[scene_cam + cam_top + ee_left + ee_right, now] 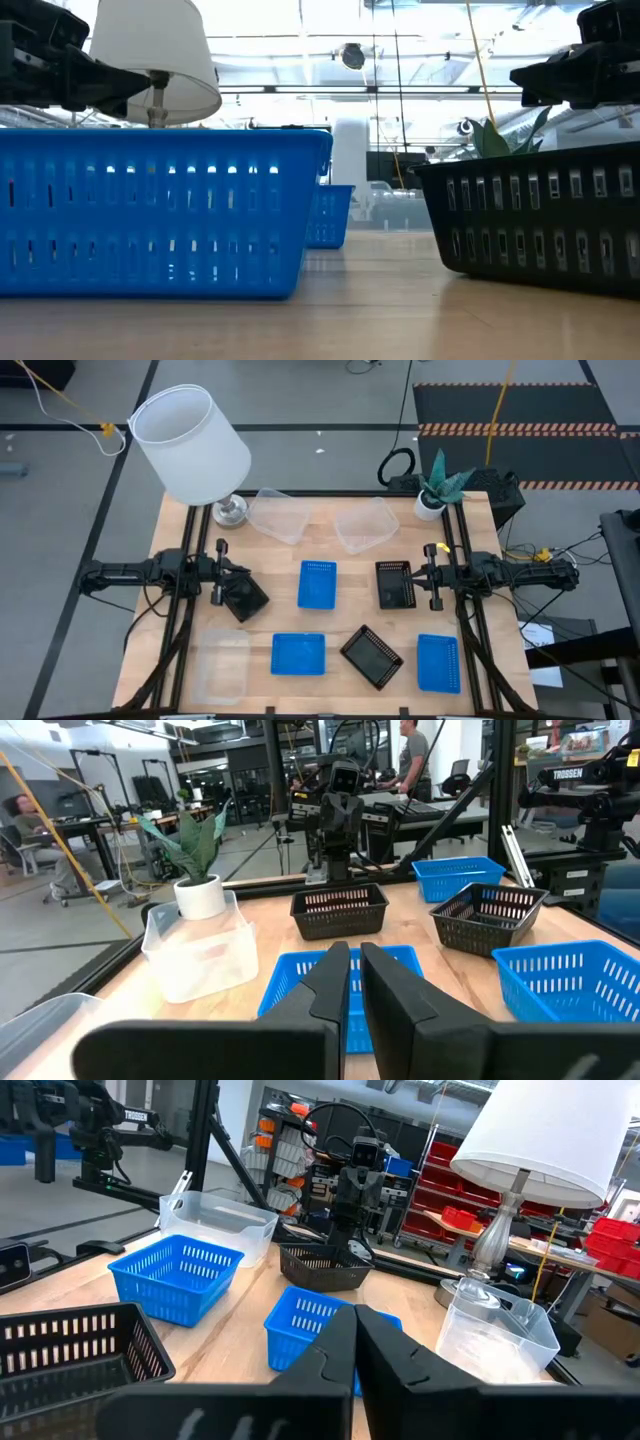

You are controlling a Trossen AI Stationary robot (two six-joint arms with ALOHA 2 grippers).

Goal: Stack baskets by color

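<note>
High view: the left gripper (222, 575) is seen with jaws nearly closed, a narrow gap left, nothing visibly held; a black basket (244, 598) lies tilted just beside and below them. The right gripper (431, 575) is shut and empty, another black basket (394, 583) just ahead, long axis across the jaws.

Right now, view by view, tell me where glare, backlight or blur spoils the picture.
Low view: bright ceiling lights behind backlight the near blue basket and black basket, and the room washes out. High view: even light, soft shadows, though the clear basket nearly fades into the table. Left wrist view: the left gripper blurs up close. Right wrist view: likewise the right gripper.
</note>
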